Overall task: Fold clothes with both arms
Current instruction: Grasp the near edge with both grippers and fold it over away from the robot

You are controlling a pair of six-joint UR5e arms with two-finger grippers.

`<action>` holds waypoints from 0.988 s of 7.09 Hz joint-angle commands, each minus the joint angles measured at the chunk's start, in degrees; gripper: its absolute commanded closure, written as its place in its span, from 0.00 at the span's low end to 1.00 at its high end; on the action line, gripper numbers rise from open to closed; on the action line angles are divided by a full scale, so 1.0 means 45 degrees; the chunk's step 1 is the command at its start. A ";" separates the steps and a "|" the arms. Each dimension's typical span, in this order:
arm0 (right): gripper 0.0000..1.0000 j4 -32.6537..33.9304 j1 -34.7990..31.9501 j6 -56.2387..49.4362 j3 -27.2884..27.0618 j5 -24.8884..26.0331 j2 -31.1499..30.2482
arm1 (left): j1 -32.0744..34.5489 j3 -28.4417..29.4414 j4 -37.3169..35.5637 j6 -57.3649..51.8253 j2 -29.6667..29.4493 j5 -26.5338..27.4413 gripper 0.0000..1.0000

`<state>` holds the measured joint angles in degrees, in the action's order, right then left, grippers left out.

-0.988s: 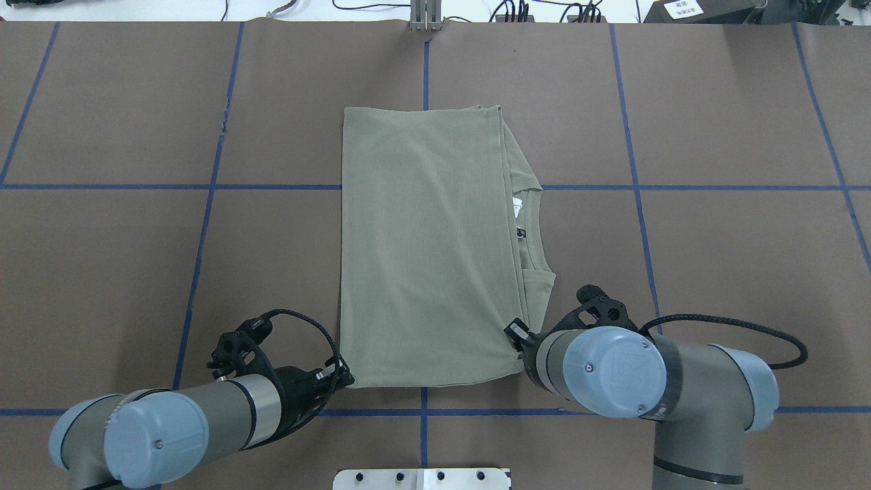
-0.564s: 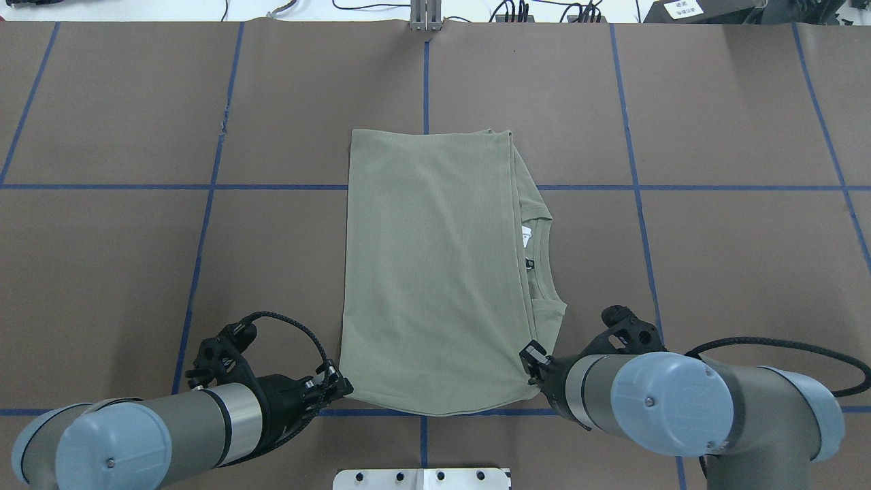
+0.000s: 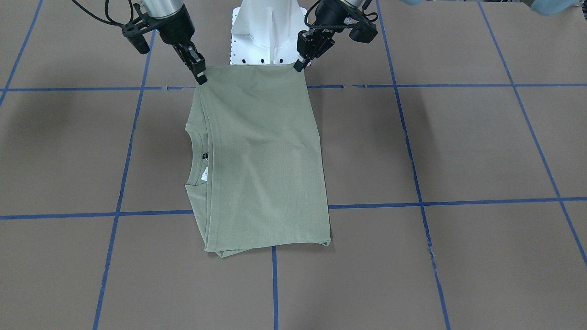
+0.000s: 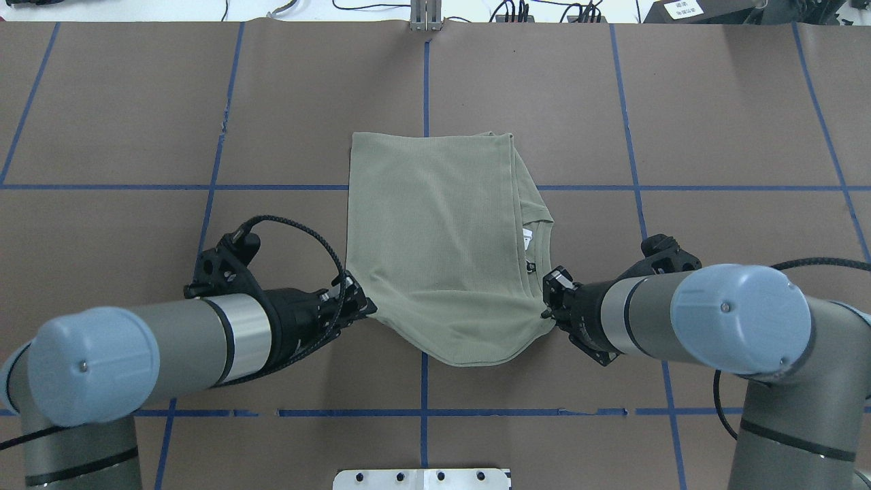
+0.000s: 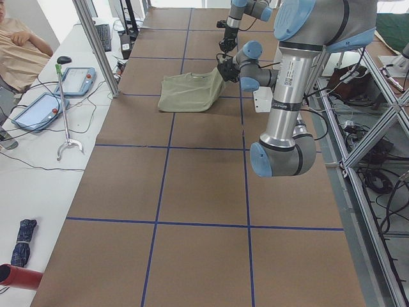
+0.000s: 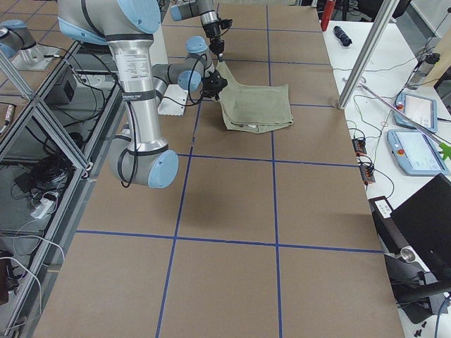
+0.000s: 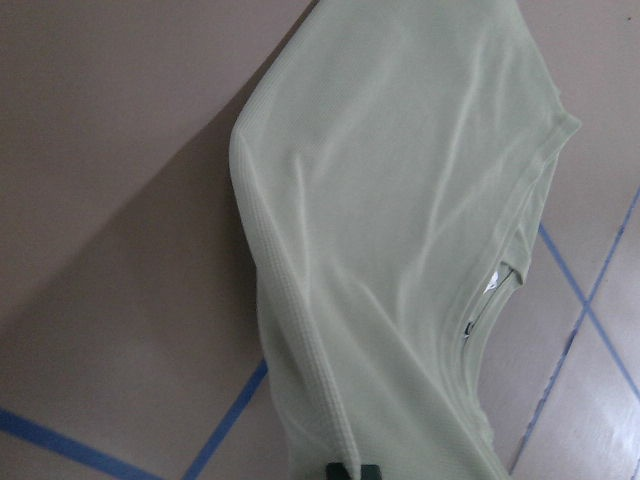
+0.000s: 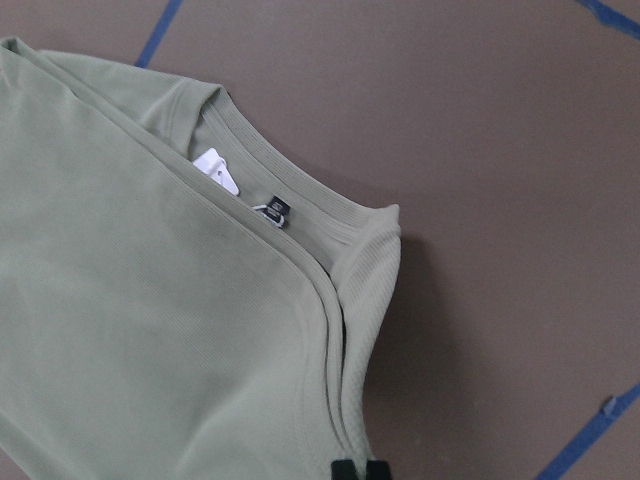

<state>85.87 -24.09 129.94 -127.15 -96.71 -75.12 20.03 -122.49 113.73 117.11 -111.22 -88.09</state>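
Observation:
The pale sage-green shirt [image 4: 435,238] lies folded into a rectangle at mid-table, collar and white hang tag [image 4: 527,236] on the robot's right. My left gripper [image 4: 367,309] is shut on its near left corner and my right gripper [image 4: 546,314] is shut on its near right corner. The near edge hangs above the table and sags between them. In the front view the left gripper [image 3: 298,68] and right gripper [image 3: 202,80] hold the same raised edge of the shirt [image 3: 261,160]. Each wrist view shows closed fingertips [image 7: 352,470] [image 8: 357,468] pinching the fabric.
The brown table cover [image 4: 735,272] carries a grid of blue tape lines. The white pedestal base [image 4: 422,478] stands just behind the grippers. A metal bracket [image 4: 426,17] sits at the far edge. A side bench with tablets [image 5: 45,105] and a seated person [image 5: 19,51] lies beyond the table.
Both grippers first dragged the shirt toward the robot, then rose with its near corners and moved forward. The near edge now hangs in a sagging curve above the table.

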 commanded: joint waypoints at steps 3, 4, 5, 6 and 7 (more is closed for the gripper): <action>1.00 -0.0136 -0.3411 -0.3030 0.5210 -0.1474 0.3479 | 0.2947 0.4122 0.0714 -0.2391 -0.1766 -0.0483 1.00; 1.00 -0.0195 -0.3842 -0.3481 0.6930 -0.1941 0.4457 | 0.3279 0.5603 0.1709 -0.2412 -0.2271 -0.0463 1.00; 1.00 -0.1626 -0.4040 -0.3485 0.8494 -0.1946 0.5047 | 0.3437 0.6507 0.2261 -0.2489 -0.2566 -0.0463 1.00; 1.00 -0.2743 -0.4177 -0.3505 0.9728 -0.1946 0.5362 | 0.3535 0.6980 0.2576 -0.2973 -0.2685 -0.0463 1.00; 1.00 -0.2831 -0.4334 -0.3660 1.0900 -0.2004 0.6139 | 0.3652 0.7913 0.3255 -0.3017 -0.2938 -0.0444 1.00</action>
<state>75.70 -42.68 114.13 -84.84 -105.45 -51.02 35.80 -91.32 125.26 104.40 -123.22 -90.15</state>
